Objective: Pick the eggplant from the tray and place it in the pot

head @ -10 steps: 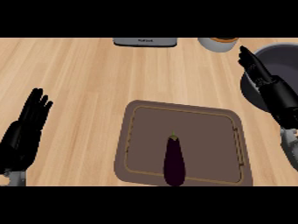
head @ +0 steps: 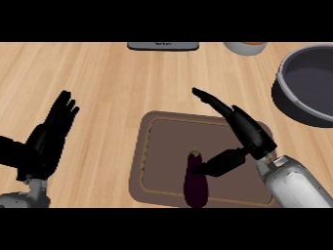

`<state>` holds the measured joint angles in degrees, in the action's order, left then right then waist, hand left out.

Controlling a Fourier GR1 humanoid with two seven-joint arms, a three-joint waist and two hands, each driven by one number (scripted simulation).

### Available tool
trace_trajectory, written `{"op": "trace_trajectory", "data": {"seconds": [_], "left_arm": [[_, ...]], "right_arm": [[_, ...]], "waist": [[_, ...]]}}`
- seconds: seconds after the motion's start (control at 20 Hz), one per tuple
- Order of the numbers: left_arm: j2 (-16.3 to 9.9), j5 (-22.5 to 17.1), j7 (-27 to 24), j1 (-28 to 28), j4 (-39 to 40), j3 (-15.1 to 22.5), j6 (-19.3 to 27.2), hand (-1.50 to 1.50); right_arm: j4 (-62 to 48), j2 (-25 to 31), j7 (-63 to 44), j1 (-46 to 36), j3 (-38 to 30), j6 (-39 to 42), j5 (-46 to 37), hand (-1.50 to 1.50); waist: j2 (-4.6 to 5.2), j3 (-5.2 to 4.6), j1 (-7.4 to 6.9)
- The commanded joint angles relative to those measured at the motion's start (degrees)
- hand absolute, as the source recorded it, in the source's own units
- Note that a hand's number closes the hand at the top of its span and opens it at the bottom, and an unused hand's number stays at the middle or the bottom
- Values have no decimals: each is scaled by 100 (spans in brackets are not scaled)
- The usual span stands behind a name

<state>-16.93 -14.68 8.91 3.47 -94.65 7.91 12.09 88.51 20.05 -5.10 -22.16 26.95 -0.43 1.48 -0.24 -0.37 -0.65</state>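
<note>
Eggplant (head: 196, 180) lies on the tray (head: 143, 161), unheld. Right hand (head: 242, 132) hovers beside it, fingers straight, thumb spread for grasping. Left hand (head: 43, 141) rests open.

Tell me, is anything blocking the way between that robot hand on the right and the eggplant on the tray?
Nothing visible does. The right robot hand is open over the tray, its thumb close beside the eggplant. Nothing shows between them. The pot sits off to the right, across bare counter.

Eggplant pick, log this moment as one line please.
phase: reach | right hand: open over tray, thumb near eggplant | left hand: open, resting | pot: empty
</note>
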Motion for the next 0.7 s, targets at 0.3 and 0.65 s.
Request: {"op": "trace_trajectory", "data": {"seconds": [0.3,0.65], "left_arm": [[203,194,844,600,-28,135,169,0],[268,225,614,331,-28,175,99,0]], "right_arm": [[1845,836,195,1053,256,-4,-1147,-150],[2655,1775,-2016,-268,-109,1566,-729,-150]], "waist": [[2,36,141],[5,22,55]]}}
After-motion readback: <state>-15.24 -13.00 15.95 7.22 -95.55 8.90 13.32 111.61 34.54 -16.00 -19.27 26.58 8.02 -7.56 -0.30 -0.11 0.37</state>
